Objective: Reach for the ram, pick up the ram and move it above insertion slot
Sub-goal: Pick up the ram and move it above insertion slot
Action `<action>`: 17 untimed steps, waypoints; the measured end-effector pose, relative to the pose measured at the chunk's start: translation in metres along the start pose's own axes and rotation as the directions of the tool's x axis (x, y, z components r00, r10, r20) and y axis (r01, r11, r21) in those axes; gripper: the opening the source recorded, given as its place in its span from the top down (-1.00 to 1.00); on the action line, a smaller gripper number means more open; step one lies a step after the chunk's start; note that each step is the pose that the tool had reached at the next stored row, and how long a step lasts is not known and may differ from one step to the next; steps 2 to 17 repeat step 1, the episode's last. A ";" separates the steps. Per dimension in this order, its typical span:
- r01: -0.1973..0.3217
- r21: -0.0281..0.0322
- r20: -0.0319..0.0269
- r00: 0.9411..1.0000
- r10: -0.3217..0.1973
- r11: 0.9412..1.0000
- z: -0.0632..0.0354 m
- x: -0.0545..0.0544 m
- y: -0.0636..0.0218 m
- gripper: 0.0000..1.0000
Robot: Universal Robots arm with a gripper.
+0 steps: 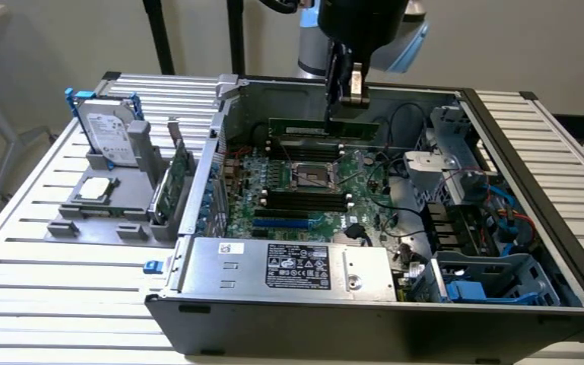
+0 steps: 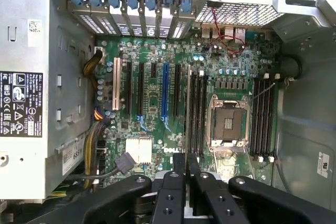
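your gripper (image 1: 351,97) is clamped on the ram (image 1: 325,128), which hangs edge-down inside the case above the motherboard (image 1: 303,190). its long axis runs parallel to the black memory slots (image 1: 303,200) beneath it.

Even, soft indoor light, moderately bright. The open black computer case (image 1: 535,228) casts shade over its interior. Both views look slightly soft; the wrist view's dark gripper (image 2: 186,179) is blurred.
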State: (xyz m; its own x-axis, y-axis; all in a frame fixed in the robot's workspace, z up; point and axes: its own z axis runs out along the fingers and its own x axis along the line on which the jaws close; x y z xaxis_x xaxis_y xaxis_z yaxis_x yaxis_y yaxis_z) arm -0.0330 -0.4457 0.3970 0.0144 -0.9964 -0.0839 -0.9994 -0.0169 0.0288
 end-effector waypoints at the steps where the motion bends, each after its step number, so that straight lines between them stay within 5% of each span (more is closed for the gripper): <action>1: 0.000 0.000 0.000 1.000 0.000 1.000 0.0000 0.000 0.0000 0.73; 17: 0.000 0.000 0.000 1.000 0.000 1.000 0.0000 0.000 0.0000 0.73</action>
